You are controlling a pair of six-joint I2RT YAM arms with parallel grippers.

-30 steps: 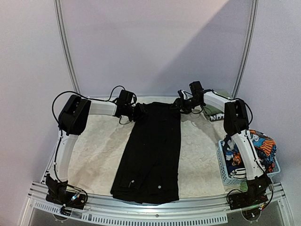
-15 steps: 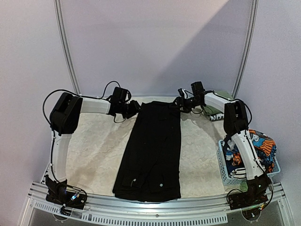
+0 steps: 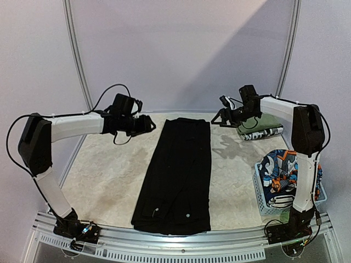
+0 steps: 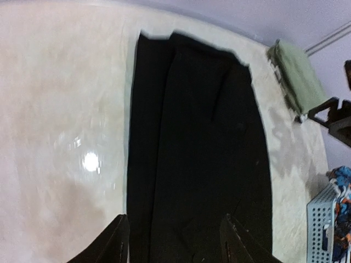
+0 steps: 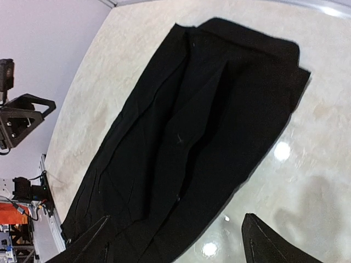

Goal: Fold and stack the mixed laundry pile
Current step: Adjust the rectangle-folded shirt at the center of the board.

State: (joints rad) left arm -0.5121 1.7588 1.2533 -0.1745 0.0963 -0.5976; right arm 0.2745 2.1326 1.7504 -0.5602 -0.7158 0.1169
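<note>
Both arms had lifted back from the black garment (image 3: 178, 170), which lay flat, lengthwise on the tabletop (image 3: 104, 175). Beside its far end the left gripper (image 3: 151, 125) and right gripper (image 3: 216, 119) hung spread wide, empty. White lettering on a folded piece (image 3: 262, 135) was unreadable.

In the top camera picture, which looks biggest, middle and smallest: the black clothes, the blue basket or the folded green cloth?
Largest: black garment.
Next: pale blue basket.
Smallest: folded olive-green cloth, though it lies farther back, which may make it look smaller.
</note>
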